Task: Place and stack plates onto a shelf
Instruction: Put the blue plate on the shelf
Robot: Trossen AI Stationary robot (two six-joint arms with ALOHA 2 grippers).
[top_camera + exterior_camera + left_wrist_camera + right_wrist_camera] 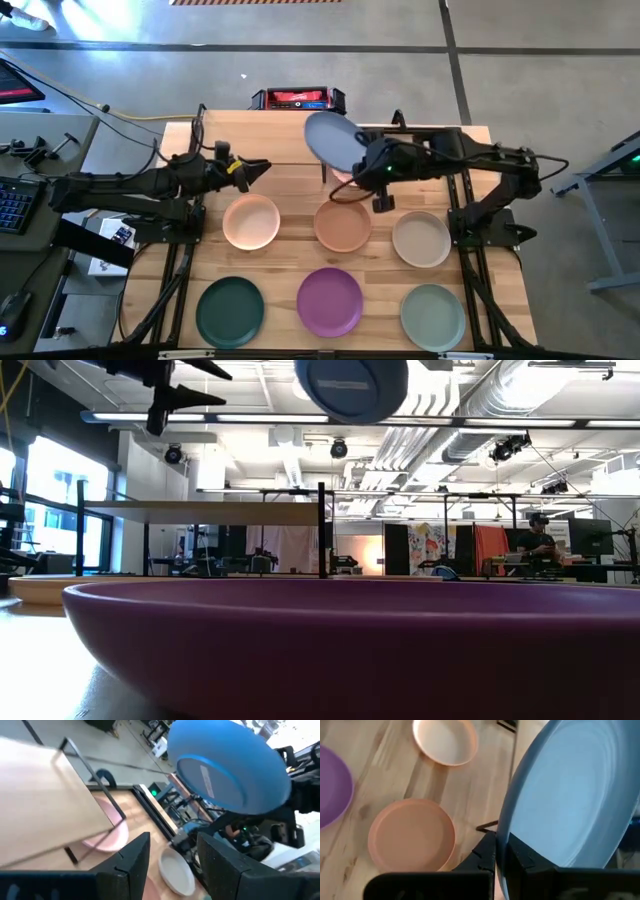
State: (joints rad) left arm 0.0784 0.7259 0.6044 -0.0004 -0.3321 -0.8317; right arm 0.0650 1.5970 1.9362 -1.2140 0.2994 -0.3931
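Observation:
My right gripper [362,163] is shut on the blue plate [333,140], held high and tilted over the right end of the light-wood shelf [265,140]. The plate also shows in the low view [350,385], well above the shelf board [200,512]. A pink plate [107,834] lies on the table just past the shelf's right end. My left gripper [262,167] is open and empty, hovering over the shelf's near edge left of the blue plate. My right gripper pinches the blue plate's rim [501,851] between its two fingers, one on the inner face and one on the underside. The fingers come from the table's right side. The plate is lifted clear and stands steeply tilted, its underside [220,775] toward the left arm.
Six plates lie on the table in two rows: peach [251,221], terracotta [343,226] and cream [421,239], then dark green [230,311], purple [330,301] and sage [433,316] nearest. A red and black device [297,99] sits behind the far edge.

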